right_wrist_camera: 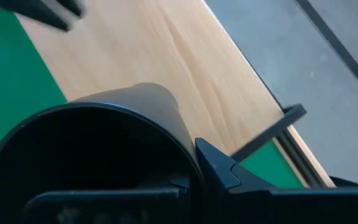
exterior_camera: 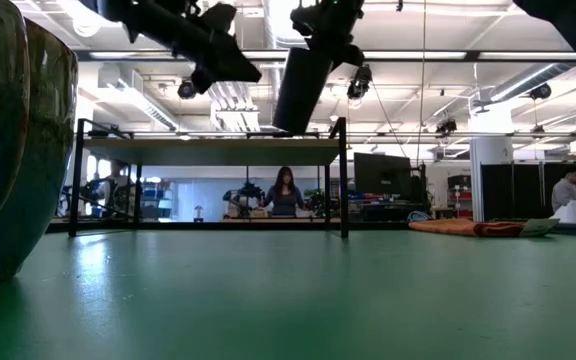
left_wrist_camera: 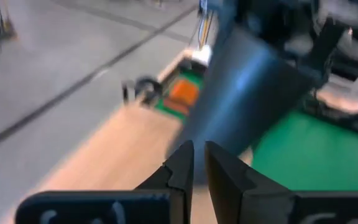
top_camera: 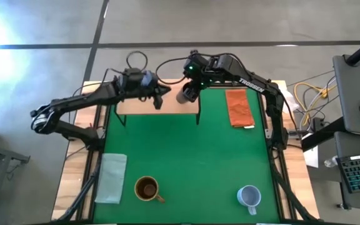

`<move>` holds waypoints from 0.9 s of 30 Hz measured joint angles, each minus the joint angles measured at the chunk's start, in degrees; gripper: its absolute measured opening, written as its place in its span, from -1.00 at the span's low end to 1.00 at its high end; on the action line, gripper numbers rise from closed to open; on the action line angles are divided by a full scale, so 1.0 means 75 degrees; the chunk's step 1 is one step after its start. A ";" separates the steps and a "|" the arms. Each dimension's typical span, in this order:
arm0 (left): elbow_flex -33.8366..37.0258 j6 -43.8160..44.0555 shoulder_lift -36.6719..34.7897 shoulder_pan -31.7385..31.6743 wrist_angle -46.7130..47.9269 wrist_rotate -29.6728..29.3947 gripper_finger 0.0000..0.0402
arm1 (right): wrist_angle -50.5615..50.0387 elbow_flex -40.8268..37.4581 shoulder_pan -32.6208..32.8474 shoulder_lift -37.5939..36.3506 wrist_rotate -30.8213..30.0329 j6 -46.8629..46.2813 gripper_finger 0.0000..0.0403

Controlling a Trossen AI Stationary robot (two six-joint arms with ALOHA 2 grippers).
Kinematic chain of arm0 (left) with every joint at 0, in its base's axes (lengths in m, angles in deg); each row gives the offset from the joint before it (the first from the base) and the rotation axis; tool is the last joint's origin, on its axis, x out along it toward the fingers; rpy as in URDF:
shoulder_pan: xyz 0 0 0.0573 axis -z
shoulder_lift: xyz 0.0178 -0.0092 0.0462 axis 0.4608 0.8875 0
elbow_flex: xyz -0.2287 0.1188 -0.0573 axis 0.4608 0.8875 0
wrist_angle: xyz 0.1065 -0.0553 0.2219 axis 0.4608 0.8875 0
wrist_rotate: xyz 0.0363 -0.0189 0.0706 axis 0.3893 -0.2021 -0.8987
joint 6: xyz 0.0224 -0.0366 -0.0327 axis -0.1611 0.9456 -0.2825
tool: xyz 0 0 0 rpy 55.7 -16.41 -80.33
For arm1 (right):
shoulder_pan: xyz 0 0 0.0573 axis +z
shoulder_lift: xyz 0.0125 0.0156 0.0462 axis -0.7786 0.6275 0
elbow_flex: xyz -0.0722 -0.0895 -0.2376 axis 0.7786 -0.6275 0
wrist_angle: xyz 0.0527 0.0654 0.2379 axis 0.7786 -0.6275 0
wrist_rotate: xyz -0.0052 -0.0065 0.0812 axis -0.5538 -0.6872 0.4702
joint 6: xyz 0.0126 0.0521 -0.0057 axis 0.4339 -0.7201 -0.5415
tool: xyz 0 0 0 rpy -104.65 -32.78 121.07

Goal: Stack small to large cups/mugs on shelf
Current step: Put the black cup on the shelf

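Black cup point(right_wrist_camera: 86, 155) is filling my right wrist view; my right claw point(top_camera: 188, 92) is pinching its rim, one finger inside, hanging tilted above the shelf point(top_camera: 139, 105). Rigid, light, slick wall, so the rim grip is suiting it. Left claw point(top_camera: 157, 98), nearly closed and empty, is crowding just beside. Brown mug point(top_camera: 147, 188) and blue-grey mug point(top_camera: 249, 196) are waiting on the desk point(top_camera: 186, 156), well apart from the claws.

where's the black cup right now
The black cup is held in the right gripper, tilted in the air above the right end of the shelf, with the left gripper close beside it.
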 joint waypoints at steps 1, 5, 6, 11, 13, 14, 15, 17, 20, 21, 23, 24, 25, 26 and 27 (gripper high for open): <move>-0.0048 -0.0010 0.0123 -0.0107 0.0033 0.0169 -0.87 | 0.0144 0.0000 -0.0030 0.0010 0.0022 -0.0022 -0.96; -0.0099 -0.0192 0.0613 -0.0358 0.0194 0.0605 -0.87 | 0.0565 0.0001 -0.0183 0.0145 0.0496 -0.0289 -0.96; -0.0103 -0.0292 0.0693 -0.0397 0.0153 0.0658 -0.87 | 0.0558 0.0003 -0.0214 0.0211 0.0556 -0.0350 -0.96; -0.0122 -0.0367 0.1107 -0.0605 0.0026 0.1144 -0.87 | 0.0562 0.0003 -0.0242 0.0510 0.0612 -0.0397 -0.96; -0.0128 -0.0386 0.1209 -0.0646 -0.0023 0.1155 -0.87 | 0.0564 0.0014 -0.0251 0.0571 0.0639 -0.0395 -0.96; -0.0134 -0.0393 0.1237 -0.0676 -0.0024 0.1162 -0.87 | 0.0595 0.0017 -0.0251 0.0590 0.0616 -0.0394 -0.96; -0.0134 -0.0398 0.1274 -0.0706 -0.0014 0.1194 -0.87 | 0.0659 0.0017 -0.0251 0.0610 0.0615 -0.0396 -0.95; -0.0131 -0.0414 0.1327 -0.0750 0.0015 0.1208 -0.87 | 0.0812 0.0025 -0.0250 0.0624 0.0590 -0.0394 -0.91; -0.0114 -0.0418 0.1332 -0.0824 0.0088 0.1445 -0.87 | 0.0959 0.0170 -0.0268 0.0628 0.0634 -0.0396 -0.81; -0.0114 -0.0423 0.1342 -0.0825 0.0058 0.1464 -0.87 | 0.0986 0.0250 -0.0268 0.0628 0.0636 -0.0394 -0.77; -0.0114 -0.0467 0.1342 -0.0847 0.0042 0.1498 -0.87 | 0.1054 0.0356 -0.0277 0.0591 0.0638 -0.0394 -0.69; -0.0114 -0.0522 0.1342 -0.0858 0.0039 0.1499 -0.87 | 0.1106 0.0358 -0.0282 0.0547 0.0636 -0.0394 -0.65; -0.0114 -0.0536 0.1357 -0.0861 0.0030 0.1501 -0.87 | 0.1159 0.0356 -0.0286 0.0526 0.0629 -0.0394 -0.61; -0.0114 -0.0536 0.1379 -0.0868 0.0029 0.1524 -0.87 | 0.1142 0.0356 -0.0303 0.0526 0.0610 -0.0394 -0.57; -0.0114 -0.0537 0.1413 -0.0874 0.0029 0.1528 -0.87 | 0.1122 0.0345 -0.0317 0.0526 0.0607 -0.0394 -0.53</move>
